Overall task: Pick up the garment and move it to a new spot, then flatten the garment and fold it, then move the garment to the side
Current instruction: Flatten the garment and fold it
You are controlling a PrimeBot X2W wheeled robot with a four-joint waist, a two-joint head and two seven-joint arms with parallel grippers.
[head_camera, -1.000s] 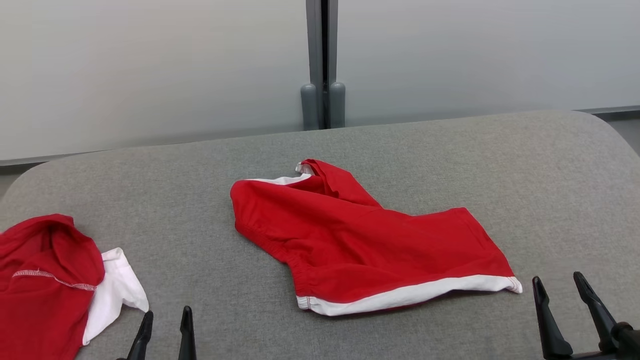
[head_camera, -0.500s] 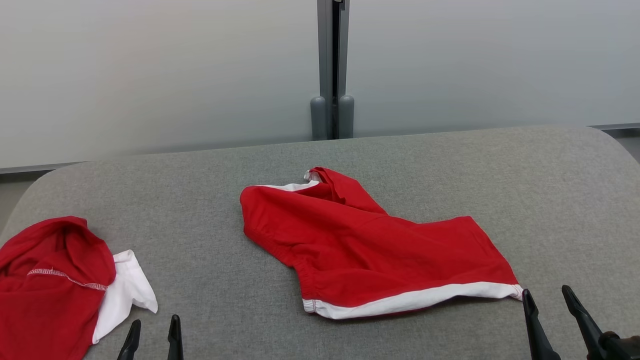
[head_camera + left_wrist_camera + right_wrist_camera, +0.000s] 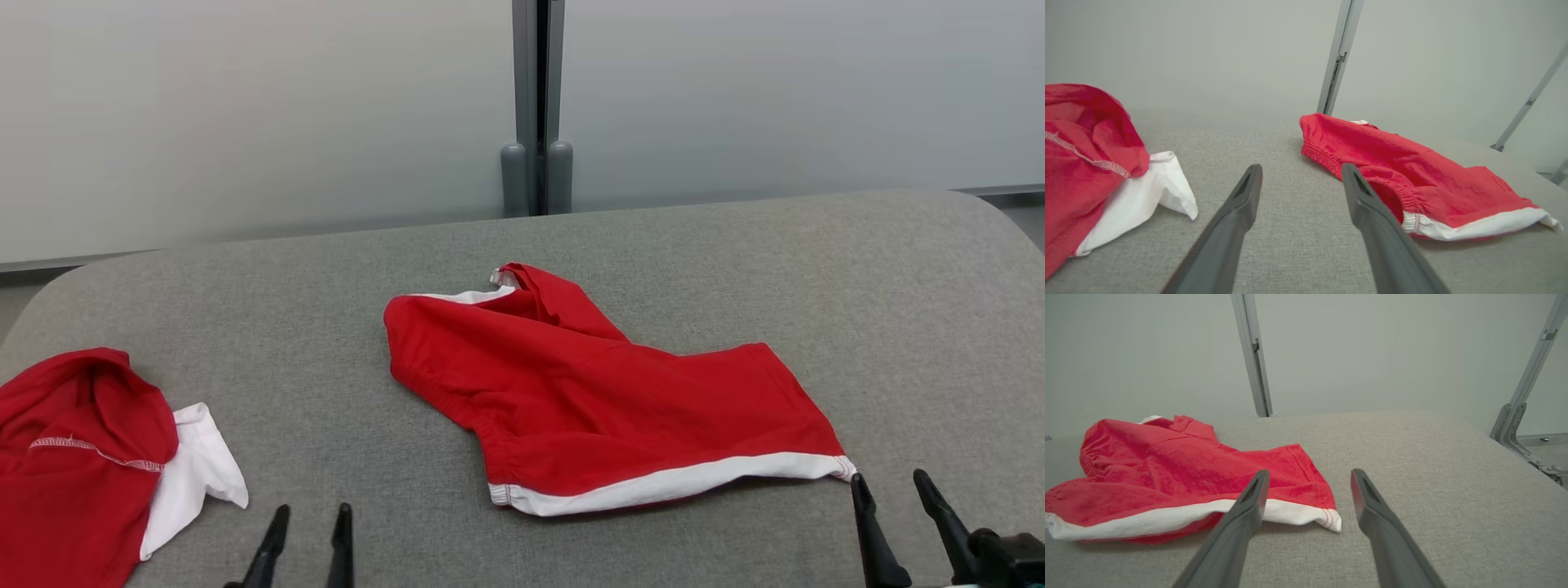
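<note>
Head view: the left gripper point(image 3: 313, 508) stands at the bottom edge with its fingers spread and nothing between them, over bare grey pad point(image 3: 326, 286). The right gripper point(image 3: 887, 475) stands at the lower right, spread just as wide and holding nothing. Its inner fingertip is just beside the white-hemmed corner of the shorts point(image 3: 604, 400), and from the right wrist view it looks apart from the cloth, though that is hard to be sure of.

The red shorts lie rumpled in the middle of the pad. The elastic waist faces the left gripper and the white hem runs along the near edge. A second red and white cloth point(image 3: 73, 457) lies bunched at the pad's left edge, well apart from the shorts. Behind the pad stand pale panels and a grey post point(image 3: 536, 106).
</note>
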